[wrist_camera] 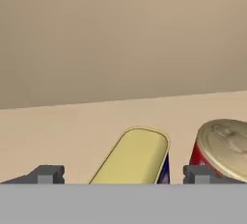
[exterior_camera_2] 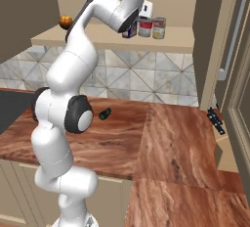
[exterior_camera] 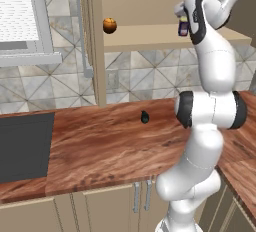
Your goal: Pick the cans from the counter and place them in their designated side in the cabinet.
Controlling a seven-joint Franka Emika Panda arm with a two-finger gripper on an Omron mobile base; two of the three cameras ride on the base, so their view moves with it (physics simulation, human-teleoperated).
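Note:
My gripper [wrist_camera: 121,175] is up at the cabinet shelf [exterior_camera_2: 181,39] and open, its fingertips [wrist_camera: 46,175] standing clear on either side of the dark blue can with the yellow top [wrist_camera: 137,154]. That can [exterior_camera_2: 129,32] stands on the shelf board, just under the hand [exterior_camera_2: 133,21]. Right beside it is the short red-labelled can [wrist_camera: 219,143] with silvery ends [exterior_camera_2: 145,27]. In the left base view the blue can [exterior_camera: 183,28] peeks out beside the arm, with the gripper [exterior_camera: 182,17] over it. The wood-grain counter [exterior_camera: 100,146] lies below.
A white-red-green can [exterior_camera_2: 159,28] stands right of the red one. An orange ball [exterior_camera: 109,25] sits at the shelf's left end by the upright panel [exterior_camera: 97,41]. A small dark blob [exterior_camera: 144,117] lies on the counter, a black cooktop [exterior_camera: 25,146] to the left.

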